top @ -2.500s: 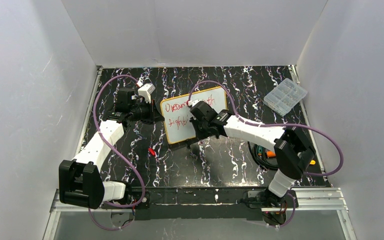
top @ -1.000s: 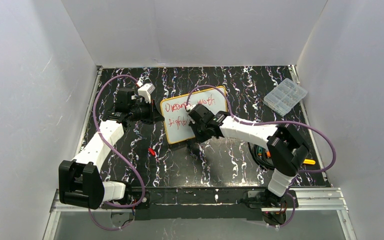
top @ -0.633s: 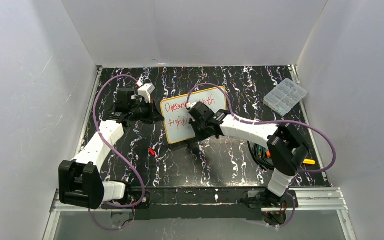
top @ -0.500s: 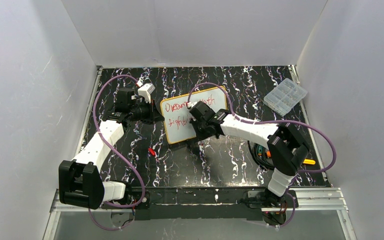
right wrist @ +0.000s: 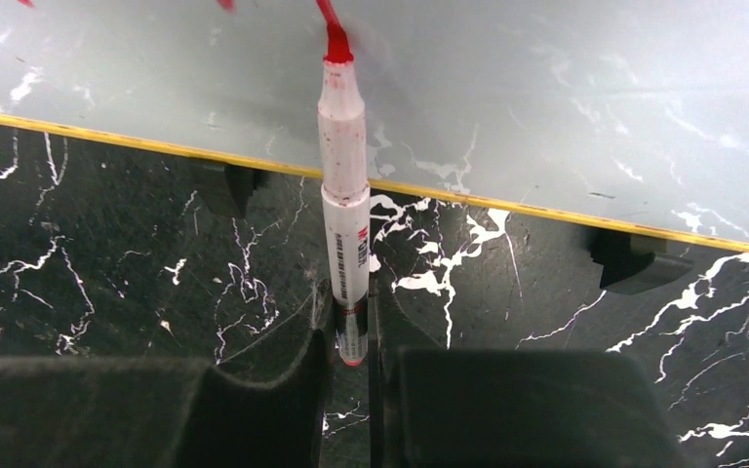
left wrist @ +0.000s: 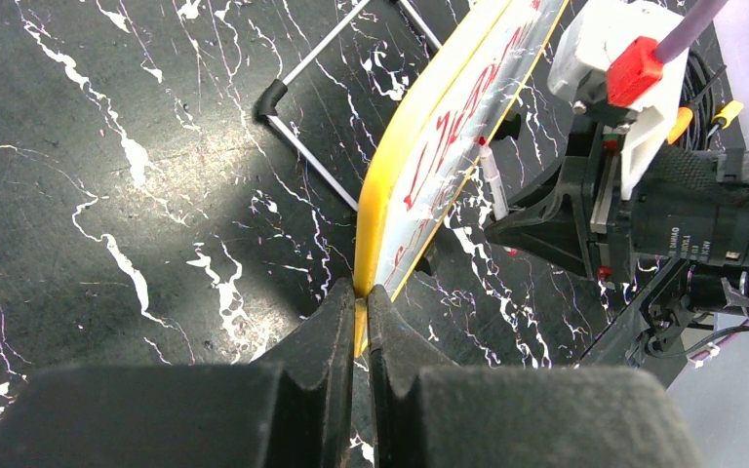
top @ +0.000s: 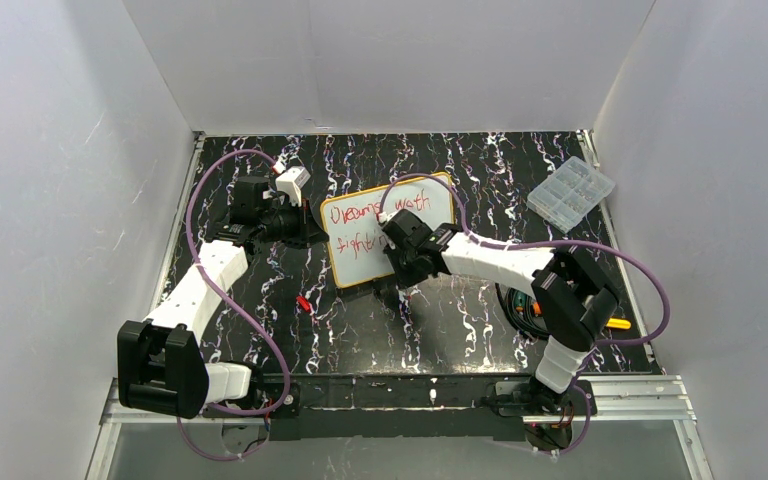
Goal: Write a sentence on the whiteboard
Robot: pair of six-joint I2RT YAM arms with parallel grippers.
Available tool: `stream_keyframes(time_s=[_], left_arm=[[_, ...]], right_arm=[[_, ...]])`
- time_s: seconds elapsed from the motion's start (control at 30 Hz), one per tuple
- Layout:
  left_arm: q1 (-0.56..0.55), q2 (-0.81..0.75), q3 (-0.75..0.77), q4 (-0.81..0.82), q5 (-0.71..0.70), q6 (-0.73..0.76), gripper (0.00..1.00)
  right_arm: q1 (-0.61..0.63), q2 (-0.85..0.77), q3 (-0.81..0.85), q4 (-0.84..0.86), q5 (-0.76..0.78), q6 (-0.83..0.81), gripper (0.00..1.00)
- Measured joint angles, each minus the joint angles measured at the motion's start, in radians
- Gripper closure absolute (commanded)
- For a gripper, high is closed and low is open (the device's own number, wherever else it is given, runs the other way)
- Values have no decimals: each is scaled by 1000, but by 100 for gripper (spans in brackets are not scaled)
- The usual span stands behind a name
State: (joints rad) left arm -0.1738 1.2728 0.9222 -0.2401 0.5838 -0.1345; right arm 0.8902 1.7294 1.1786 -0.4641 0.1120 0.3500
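Toward the far edge of the table (top: 440,320), the left gripper (left wrist: 361,292) is pinching the whiteboard (top: 357,262), the right gripper (right wrist: 349,327) is squeezing the marker (right wrist: 344,185) — pushing too hard might be tipping the board.

Top view: you get bright, even, diffuse light off white walls (top: 380,60). Shadows on black marbled table (top: 460,330) soft and faint; whole frame sharp.

Left wrist view: broad pale glare patch on table beside whiteboard (left wrist: 458,117) edge. Your left gripper (left wrist: 360,291) blurred, out of focus along bottom of frame.

Right wrist view: whiteboard face grey, glossy, mirroring marble veins. Marker (right wrist: 344,195) sharp; your right gripper (right wrist: 349,322) soft, dark, underexposed.
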Motion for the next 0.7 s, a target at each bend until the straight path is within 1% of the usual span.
stream_keyframes(time_s=[0.27, 0.4, 0.7], left_arm=[[0, -1, 0, 0, 0, 0, 100], [0, -2, 0, 0, 0, 0, 100], [0, -3, 0, 0, 0, 0, 100]], right_arm=[[0, -5, -18, -4, -6, 13, 99], [0, -28, -17, 4, 16, 11, 99], [-27, -36, -15, 17, 31, 7, 99]])
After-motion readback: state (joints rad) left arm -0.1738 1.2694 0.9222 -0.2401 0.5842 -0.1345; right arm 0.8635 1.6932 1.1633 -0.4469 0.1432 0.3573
